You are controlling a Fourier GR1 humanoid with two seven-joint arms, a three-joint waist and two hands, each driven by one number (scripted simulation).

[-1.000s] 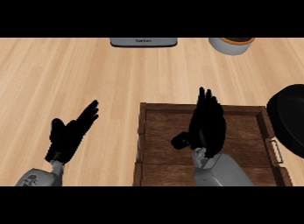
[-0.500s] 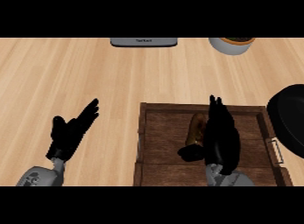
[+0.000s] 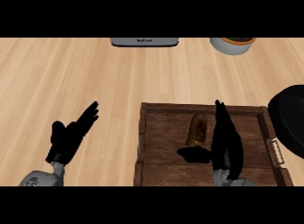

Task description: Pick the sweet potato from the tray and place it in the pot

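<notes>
The sweet potato (image 3: 198,129) is lying lengthwise near the middle of the wooden tray (image 3: 199,106), long axis running 12 to 6, and it's fully on the tray floor, nothing lifted yet.

The right hand (image 3: 223,140) is right at its 3 o'clock, edge-on, fingers straight and pressed together pointing to 12, with the thumb (image 3: 192,154) stuck out toward 9 just below the potato's near end. So it's spread open, not wrapped round anything. I can't tell if the fingers actually touch the skin or just sit beside it.

What changed: a second ago that hand was sitting over the potato and hiding most of it. Since then it has slid toward 3 and a bit toward 6, and now the whole potato shows. My read is that it's lining up for a side grab (thumb one side, fingers the other), so the close is the next thing that needs to happen.

The black pot (image 3: 299,124) is at the tray's 3 o'clock, just off its edge, so the carry should be short.

The left hand (image 3: 70,138) rests open on the counter (image 3: 83,78) out at the tray's 9 o'clock, same spot as before.
</notes>
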